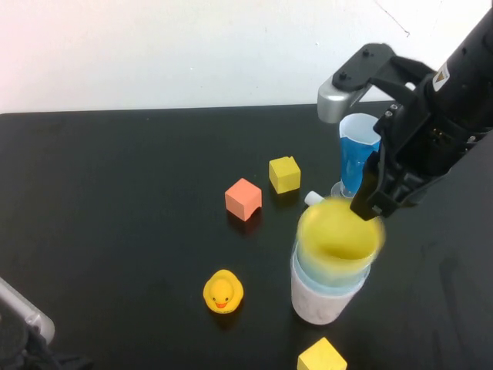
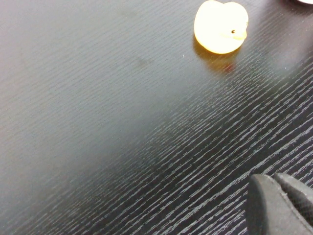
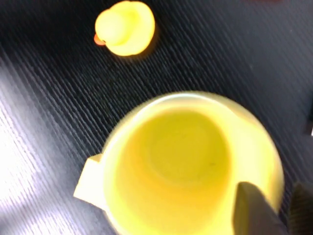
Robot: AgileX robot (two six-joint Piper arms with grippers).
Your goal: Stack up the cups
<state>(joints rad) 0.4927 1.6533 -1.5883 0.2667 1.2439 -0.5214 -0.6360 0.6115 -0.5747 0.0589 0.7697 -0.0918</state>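
Stack of matte plastic tumblers on a black wood-grain surface (image 1: 115, 200), taken as the landmark. A yellow tapered tumbler (image 1: 339, 235) sits topmost, nested in a pale blue tumbler (image 1: 333, 280), which in turn sits in a whitish, pale outer tumbler (image 1: 317, 304) whose exact tint cannot be told. The yellow tumbler is blurred.

The right claw (image 1: 368, 206) is at the far right rim of the yellow tumbler, just above the stack. In the right wrist view one dark fingertip (image 3: 254, 210) lies inside the rim of the yellow tumbler (image 3: 190, 166) and the other outside it, so the claw is narrowed across the cup wall.

Directly behind the stack, partly hidden by the right arm, stands a tall narrow blue stemmed glass (image 1: 357, 154). A small white object (image 1: 313, 198) lies just behind the stack, its nature unclear.

Left of and behind the stack: a yellow foam cube (image 1: 284, 174) and an orange-pink foam cube (image 1: 243, 199), near each other but apart. Left of the stack, nearer the robot: a yellow rubber duck (image 1: 223, 292). Just in front of the stack: a second yellow cube (image 1: 321, 356).

The left claw (image 1: 23, 335) is well to the left of the stack at the surface's near edge; in the left wrist view its two dark fingertips (image 2: 279, 205) lie together, closed on nothing.
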